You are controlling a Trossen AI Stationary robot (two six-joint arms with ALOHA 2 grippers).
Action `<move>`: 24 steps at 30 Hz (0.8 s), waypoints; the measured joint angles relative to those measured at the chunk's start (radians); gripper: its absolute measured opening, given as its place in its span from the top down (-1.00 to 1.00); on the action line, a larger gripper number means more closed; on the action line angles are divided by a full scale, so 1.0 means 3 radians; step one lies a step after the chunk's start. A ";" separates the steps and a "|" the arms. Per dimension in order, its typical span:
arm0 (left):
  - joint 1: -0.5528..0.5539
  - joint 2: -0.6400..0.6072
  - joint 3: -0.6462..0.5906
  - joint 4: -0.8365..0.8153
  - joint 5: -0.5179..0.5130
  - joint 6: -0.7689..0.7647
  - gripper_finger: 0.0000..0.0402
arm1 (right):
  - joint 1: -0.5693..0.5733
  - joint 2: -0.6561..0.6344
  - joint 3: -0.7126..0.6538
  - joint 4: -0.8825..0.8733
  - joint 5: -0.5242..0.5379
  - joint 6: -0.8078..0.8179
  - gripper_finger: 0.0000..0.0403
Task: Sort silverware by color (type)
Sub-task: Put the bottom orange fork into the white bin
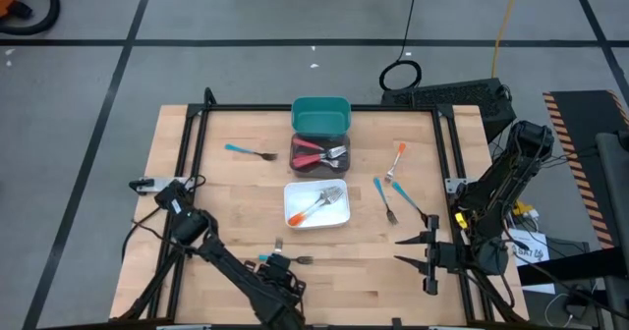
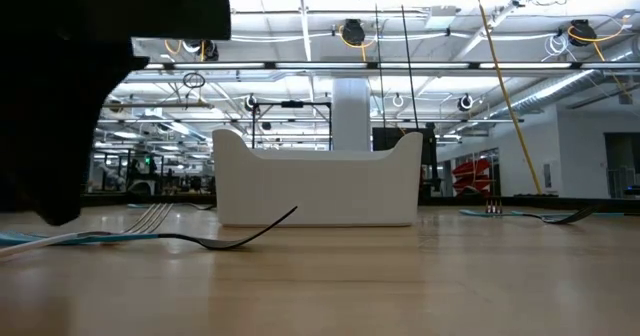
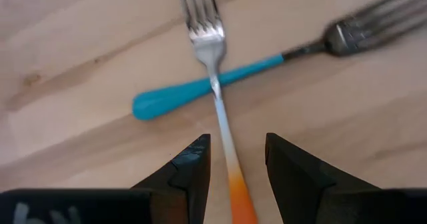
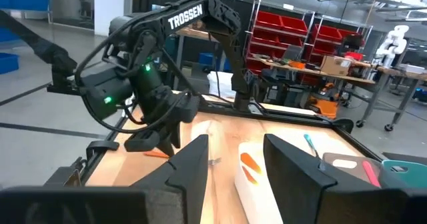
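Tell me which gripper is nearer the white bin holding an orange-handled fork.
Left. The left gripper sits just in front of the white bin, over a crossed orange-handled fork and blue-handled fork. The right gripper waits farther off, toward the table's right edge.

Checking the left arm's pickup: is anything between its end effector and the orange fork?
Nothing blocks it. The left end effector straddles the orange fork handle, which lies across a blue fork.

centre: white bin (image 1: 316,216) + dark bin (image 1: 320,154) + teal bin (image 1: 321,116) in row | L side wood: one blue fork (image 1: 250,152)
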 joint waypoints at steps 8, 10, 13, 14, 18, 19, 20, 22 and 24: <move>0.0021 0.0061 0.0000 -0.0040 -0.0013 0.0022 0.30 | 0.0000 0.0000 0.0000 -0.0001 -0.0001 0.0003 0.30; 0.0021 0.0073 0.0000 -0.0048 -0.0011 0.0022 0.30 | 0.0000 0.0000 0.0000 -0.0001 0.0000 0.0003 0.30; 0.0037 0.0068 -0.0025 -0.0027 -0.0014 0.0011 0.30 | 0.0000 0.0000 0.0000 -0.0001 -0.0001 0.0003 0.30; 0.0038 0.0068 -0.0052 -0.0018 -0.0014 0.0005 0.30 | 0.0000 0.0000 0.0000 0.0000 -0.0001 0.0003 0.30; 0.0046 0.0061 -0.0216 0.0103 -0.0041 -0.0012 0.30 | 0.0000 0.0000 0.0000 -0.0001 -0.0001 0.0000 0.30; 0.0046 0.0046 -0.0268 0.0159 -0.0053 -0.0009 0.30 | -0.0001 0.0000 0.0000 -0.0001 -0.0001 -0.0006 0.30; 0.0047 0.0041 -0.0293 0.0198 -0.0065 0.0008 0.30 | -0.0001 0.0000 0.0000 -0.0001 0.0000 -0.0014 0.30; 0.0061 0.0036 -0.0330 0.0259 -0.0061 0.0058 0.30 | -0.0001 0.0000 0.0000 -0.0001 0.0001 -0.0041 0.30; 0.0068 0.0036 -0.0334 0.0282 -0.0055 0.0080 0.31 | -0.0001 0.0000 0.0000 0.0000 0.0001 -0.0051 0.30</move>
